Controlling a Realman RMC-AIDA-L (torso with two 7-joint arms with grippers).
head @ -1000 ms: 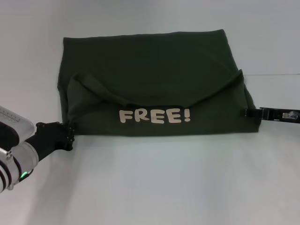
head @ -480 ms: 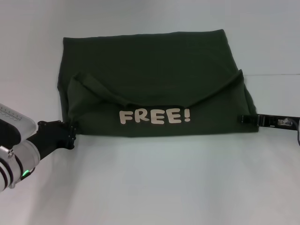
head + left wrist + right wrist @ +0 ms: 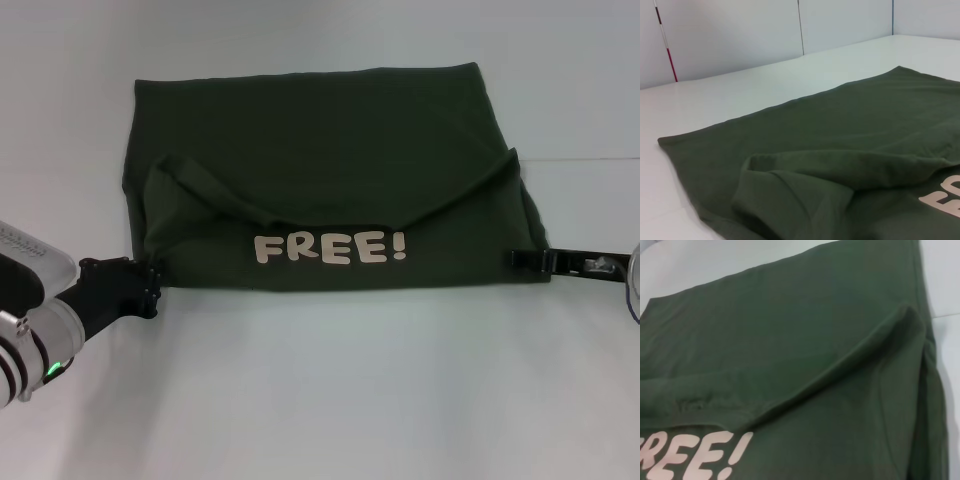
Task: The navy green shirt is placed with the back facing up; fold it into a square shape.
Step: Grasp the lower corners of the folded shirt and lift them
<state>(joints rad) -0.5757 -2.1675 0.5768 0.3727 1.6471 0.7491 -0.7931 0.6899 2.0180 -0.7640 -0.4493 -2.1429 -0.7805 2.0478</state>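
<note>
You have the navy green shirt [image 3: 320, 190] lying flat on the white table [image 3: 330, 390], filling the middle and far part of the head view, roughly from 9 o'clock across to 3 o'clock. Its near portion is folded back over itself, so a band of the front faces up along the near edge, showing the cream lettering "FREE!" [image 3: 330, 247] close to 6 o'clock of the garment. Above the lettering, the folded layers form a curved ridge that runs from the shirt's left side down toward the centre and up again to the right side. The far edge lies smooth and straight. Your left gripper [image 3: 148, 283] sits low on the table at the shirt's near left corner, about 8 o'clock in the head view, with its black tip touching the cloth edge; whether the fingers are pinching fabric or merely resting against it, you cannot tell. Your right gripper [image 3: 522, 258] sits at the near right corner, about 3 o'clock, its thin dark tip meeting the shirt's side edge; its grasp likewise cannot be made out. The left wrist view looks across the shirt's [image 3: 830, 150] folded sleeve ridge with part of the lettering at the frame edge; the right wrist view shows the diagonal fold and the letters [image 3: 695, 452] up close, without either arm's own fingers visible.
</note>
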